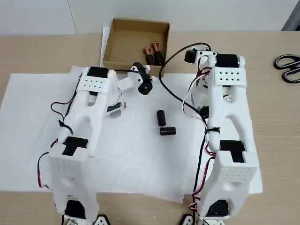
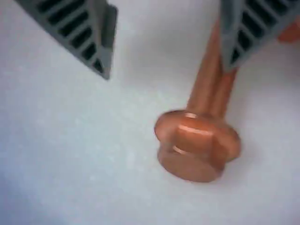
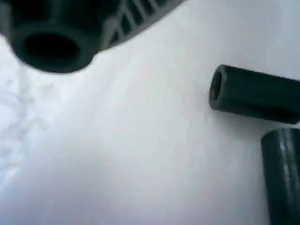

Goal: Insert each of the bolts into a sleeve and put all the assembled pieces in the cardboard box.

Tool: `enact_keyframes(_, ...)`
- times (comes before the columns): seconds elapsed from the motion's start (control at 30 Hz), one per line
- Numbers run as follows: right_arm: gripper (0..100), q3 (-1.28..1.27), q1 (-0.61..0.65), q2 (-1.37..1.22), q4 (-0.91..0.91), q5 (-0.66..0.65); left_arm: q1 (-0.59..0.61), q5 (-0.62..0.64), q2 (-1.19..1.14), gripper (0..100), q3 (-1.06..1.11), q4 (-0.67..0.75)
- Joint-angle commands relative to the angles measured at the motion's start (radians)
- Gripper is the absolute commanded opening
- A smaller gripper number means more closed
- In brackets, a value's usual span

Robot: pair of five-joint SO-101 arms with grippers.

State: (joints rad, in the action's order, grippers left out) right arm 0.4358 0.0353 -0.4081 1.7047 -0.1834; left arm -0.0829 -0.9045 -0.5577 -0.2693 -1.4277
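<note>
Small robotics lab or office: light wood desk [image 1: 33,51], paper sheet [image 1: 28,122], scissors [image 1: 288,66], wired robot arms [image 1: 89,117].

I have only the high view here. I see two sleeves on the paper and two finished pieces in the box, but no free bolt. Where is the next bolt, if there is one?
Observer: The left wrist view shows a copper bolt lying on the white paper, between the open fingers of the left hand.
Operator: Does the hand touch it?
Observer: One finger overlaps the shank, but I cannot tell whether they touch.
Operator: And on the other side, is something carried?
Observer: Yes, the right hand holds a black sleeve, its bore facing the wrist camera.
</note>
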Motion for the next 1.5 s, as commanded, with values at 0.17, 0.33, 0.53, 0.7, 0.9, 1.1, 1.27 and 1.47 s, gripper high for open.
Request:
enact_keyframes(0.17, 0.4, 0.043, -0.004, 0.081, 0.021, -0.003, -0.048, -0.003, -0.023, 5, -0.024, -0.006)
enact_keyframes(0.33, 0.4, 0.041, -0.004, 0.081, 0.022, -0.003, -0.072, -0.003, -0.021, 5, -0.027, -0.034)
enact_keyframes(0.53, 0.4, 0.041, -0.004, 0.081, 0.022, -0.003, -0.083, 0.017, -0.023, 5, -0.024, -0.034)
enact_keyframes(0.7, 0.4, 0.041, -0.004, 0.081, 0.022, -0.003, -0.083, 0.017, -0.025, 5, -0.021, -0.066)
enact_keyframes(0.9, 0.4, 0.041, -0.004, 0.081, 0.022, -0.003, -0.084, 0.017, -0.025, 6, 0.002, -0.071)
enact_keyframes(1.1, 0.4, 0.041, -0.004, 0.081, 0.022, -0.003, -0.083, 0.018, -0.025, 10, 0.022, -0.071)
enact_keyframes(1.27, 0.4, 0.041, -0.004, 0.081, 0.022, -0.003, -0.083, 0.018, -0.025, 10, 0.036, -0.069)
enact_keyframes(1.47, 0.4, 0.041, -0.004, 0.081, 0.022, -0.003, -0.084, 0.017, -0.026, 10, 0.070, -0.064)
